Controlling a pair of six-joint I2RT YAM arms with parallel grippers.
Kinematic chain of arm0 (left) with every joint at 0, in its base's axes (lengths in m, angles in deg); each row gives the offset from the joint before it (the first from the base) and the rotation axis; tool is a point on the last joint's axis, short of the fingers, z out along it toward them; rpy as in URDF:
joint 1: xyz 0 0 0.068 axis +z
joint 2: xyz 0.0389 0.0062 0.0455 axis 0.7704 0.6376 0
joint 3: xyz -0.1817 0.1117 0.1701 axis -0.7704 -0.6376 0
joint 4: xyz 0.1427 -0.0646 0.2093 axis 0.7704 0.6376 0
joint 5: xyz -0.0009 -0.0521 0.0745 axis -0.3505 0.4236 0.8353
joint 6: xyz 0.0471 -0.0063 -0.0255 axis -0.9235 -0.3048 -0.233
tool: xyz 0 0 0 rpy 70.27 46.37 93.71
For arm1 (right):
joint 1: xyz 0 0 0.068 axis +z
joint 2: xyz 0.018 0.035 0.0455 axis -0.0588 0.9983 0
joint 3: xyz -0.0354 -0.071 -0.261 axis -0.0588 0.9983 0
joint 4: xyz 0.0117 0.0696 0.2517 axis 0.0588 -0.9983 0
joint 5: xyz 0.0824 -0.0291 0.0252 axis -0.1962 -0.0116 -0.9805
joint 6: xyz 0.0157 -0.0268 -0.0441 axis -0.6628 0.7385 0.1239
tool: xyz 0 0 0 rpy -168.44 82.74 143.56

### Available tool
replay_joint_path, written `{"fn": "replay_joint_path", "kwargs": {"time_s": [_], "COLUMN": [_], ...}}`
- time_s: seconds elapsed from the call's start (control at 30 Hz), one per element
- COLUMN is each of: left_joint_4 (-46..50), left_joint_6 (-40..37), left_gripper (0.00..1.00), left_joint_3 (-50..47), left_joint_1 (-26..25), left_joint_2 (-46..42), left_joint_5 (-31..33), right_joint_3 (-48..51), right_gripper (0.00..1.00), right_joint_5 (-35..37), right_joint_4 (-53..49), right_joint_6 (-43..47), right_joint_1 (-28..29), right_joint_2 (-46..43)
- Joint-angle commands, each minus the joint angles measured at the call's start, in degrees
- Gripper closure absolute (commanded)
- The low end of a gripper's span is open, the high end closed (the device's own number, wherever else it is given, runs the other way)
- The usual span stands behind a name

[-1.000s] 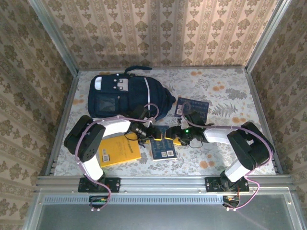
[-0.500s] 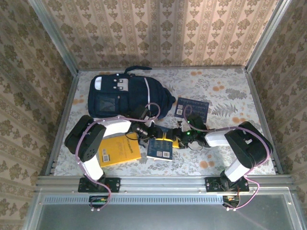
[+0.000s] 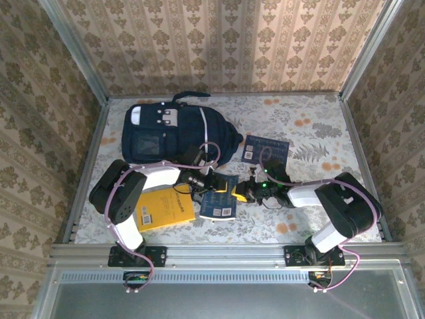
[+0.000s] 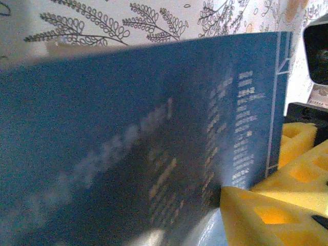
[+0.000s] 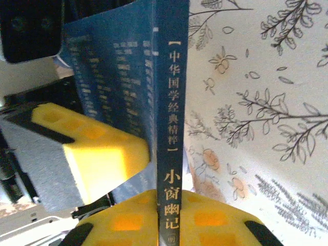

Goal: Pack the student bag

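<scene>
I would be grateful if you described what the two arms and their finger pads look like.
Both the left arm and right arm have black joints, white links and a looping lilac cable. Finger pads are yellow foam with square dimples.

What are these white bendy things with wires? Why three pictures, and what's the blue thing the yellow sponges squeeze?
Those are two robot arms bolted to a table, each ending in a two-finger pincher called a gripper. The wide picture comes from a camera above; the two close-ups come from cameras on the wrists. On the table lie a navy backpack, a yellow book and a blue book. The yellow sponges are soft finger pads. The right gripper is pinching the spine of a second blue book. The left gripper is right beside its cover; whether it grips too, I can't tell.
</scene>
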State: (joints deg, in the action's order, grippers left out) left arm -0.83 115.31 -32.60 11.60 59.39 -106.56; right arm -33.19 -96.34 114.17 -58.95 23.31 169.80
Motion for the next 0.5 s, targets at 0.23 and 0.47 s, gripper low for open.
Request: {"fn": "replay_joint_path", "kwargs": {"time_s": [0.23, 0.47], "left_joint_4": [-0.6, -5.2], "left_joint_6": [1.0, 4.6], "left_gripper": [0.38, 0.23], "left_joint_3": [0.0, -1.4], "left_joint_1": [-0.2, 2.1], "left_joint_2": [-2.8, -8.8], "left_joint_5": [-2.4, -3.4], "right_joint_3": [1.6, -1.9], "right_gripper": [1.00, 1.00], "right_joint_5": [1.1, 1.1], "right_joint_4": [1.2, -9.7], "right_joint_6": [-0.6, 1.5], "right_joint_1": [-4.3, -7.5], "right_joint_2": [-12.0, -23.6]}}
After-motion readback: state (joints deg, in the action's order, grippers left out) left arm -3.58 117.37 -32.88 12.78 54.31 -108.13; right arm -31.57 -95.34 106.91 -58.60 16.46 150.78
